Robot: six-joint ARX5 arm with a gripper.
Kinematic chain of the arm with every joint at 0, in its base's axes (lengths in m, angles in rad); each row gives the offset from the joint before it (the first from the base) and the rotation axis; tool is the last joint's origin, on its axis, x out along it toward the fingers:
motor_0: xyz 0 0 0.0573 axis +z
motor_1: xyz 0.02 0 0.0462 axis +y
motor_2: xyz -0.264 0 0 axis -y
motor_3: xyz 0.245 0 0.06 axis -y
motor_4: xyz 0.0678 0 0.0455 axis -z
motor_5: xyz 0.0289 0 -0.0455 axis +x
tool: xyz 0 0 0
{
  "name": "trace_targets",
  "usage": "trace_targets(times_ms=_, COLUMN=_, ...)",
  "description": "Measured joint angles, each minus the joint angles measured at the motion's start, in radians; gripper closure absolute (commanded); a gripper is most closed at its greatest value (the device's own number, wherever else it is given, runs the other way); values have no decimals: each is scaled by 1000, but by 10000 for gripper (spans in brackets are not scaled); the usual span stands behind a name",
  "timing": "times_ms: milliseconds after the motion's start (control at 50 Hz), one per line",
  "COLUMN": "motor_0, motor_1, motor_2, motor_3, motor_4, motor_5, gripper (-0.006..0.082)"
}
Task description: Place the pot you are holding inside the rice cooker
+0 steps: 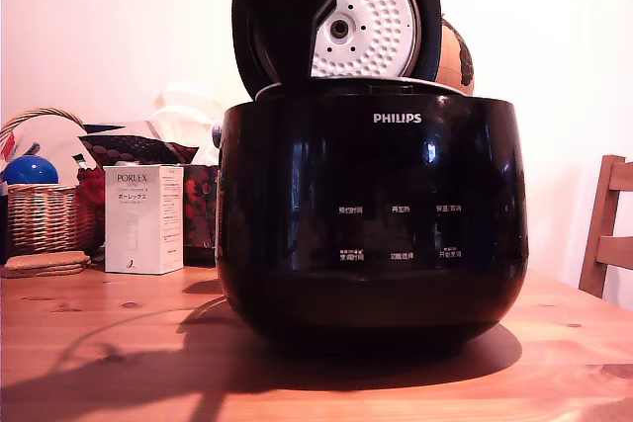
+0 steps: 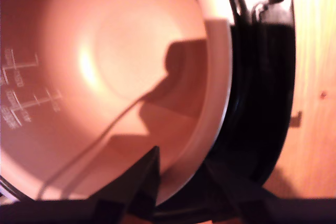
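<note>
Fingers (image 2: 181,179) stand open around the pot (image 2: 105,77) rim inside the rice cooker (image 1: 371,214) on a wooden table (image 1: 99,363).

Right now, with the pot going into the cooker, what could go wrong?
1. The gripper straddles the pot rim; its outer finger is close beside the cooker wall and may scrape or jam.
2. The open lid stands right behind the arm; lifting out could knock it.
3. The pot's rim shows above the cooker's edge, so it may not be seated; releasing could drop it.

A home: wooden table (image 1: 89,343), wicker basket (image 1: 45,214), chair (image 1: 605,229).
</note>
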Motion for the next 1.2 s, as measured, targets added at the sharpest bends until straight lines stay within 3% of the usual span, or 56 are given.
trace_targets(times_ms=880, motor_0=-49, motor_1=-21, motor_2=2, motor_3=19, motor_4=20, motor_5=-240, gripper=546)
trace_targets(times_ms=960, motor_0=-49, motor_1=-21, motor_2=2, motor_3=19, motor_4=20, motor_5=-333, gripper=546)
trace_targets(times_ms=1020, motor_0=-49, motor_1=-21, motor_2=3, motor_3=19, motor_4=20, motor_5=-333, gripper=546)
trace_targets(times_ms=1100, motor_0=-49, motor_1=-21, motor_2=8, motor_3=18, motor_4=20, motor_5=-439, gripper=546)
trace_targets(times_ms=1160, motor_0=-49, motor_1=-21, motor_2=19, motor_3=18, motor_4=21, motor_5=-443, gripper=546)
trace_targets(times_ms=1180, motor_0=-49, motor_1=-21, motor_2=24, motor_3=19, motor_4=21, motor_5=-516, gripper=547)
trace_targets(times_ms=1200, motor_0=-49, motor_1=-21, motor_2=30, motor_3=19, motor_4=21, motor_5=-516, gripper=547)
